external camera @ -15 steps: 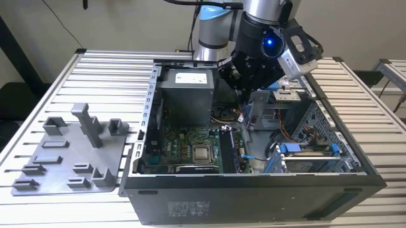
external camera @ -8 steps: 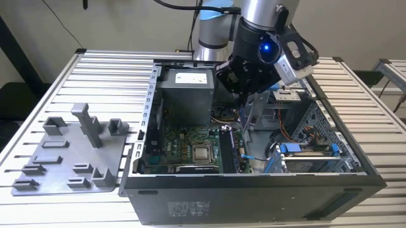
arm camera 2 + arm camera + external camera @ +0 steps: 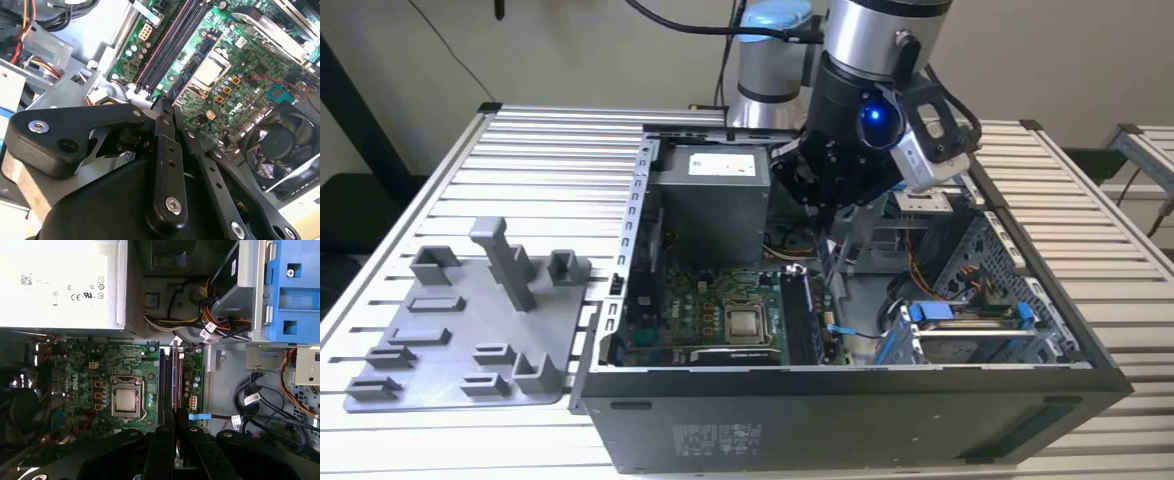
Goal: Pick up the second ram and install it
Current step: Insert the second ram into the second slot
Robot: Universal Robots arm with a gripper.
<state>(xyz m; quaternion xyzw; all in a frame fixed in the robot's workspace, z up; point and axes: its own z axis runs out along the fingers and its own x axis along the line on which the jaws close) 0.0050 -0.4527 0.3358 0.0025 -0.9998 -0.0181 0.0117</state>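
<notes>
Fingers [image 3: 162, 452] of the gripper [image 3: 829, 222]: drawn close together, pinching a thin dark strip seen edge-on, which appears to be the second ram [image 3: 826, 262]; it hangs upright under the gripper, inside the case and over the memory slots. Ribbed metal table [image 3: 440, 190]: carries everything listed. Open computer case [image 3: 854, 400]: lies on its side at the middle of the table, open face upward, the arm reaching in from the far side. Grey fixture tray [image 3: 447, 350]: on the table at the exterior view's left of the case, just beside it, posts upright. Power supply box [image 3: 714, 195]: grey, in the far part of the case. Green motherboard [image 3: 80, 375]: on the case floor, nearer than the power supply. Cooling fan [image 3: 277, 145]: black, at the board's edge. Processor socket [image 3: 125, 400]: metal-framed, mid-board. Long black slots [image 3: 170, 375]: parallel, beside the socket, seen beyond the fingertips in both wrist views.
</notes>
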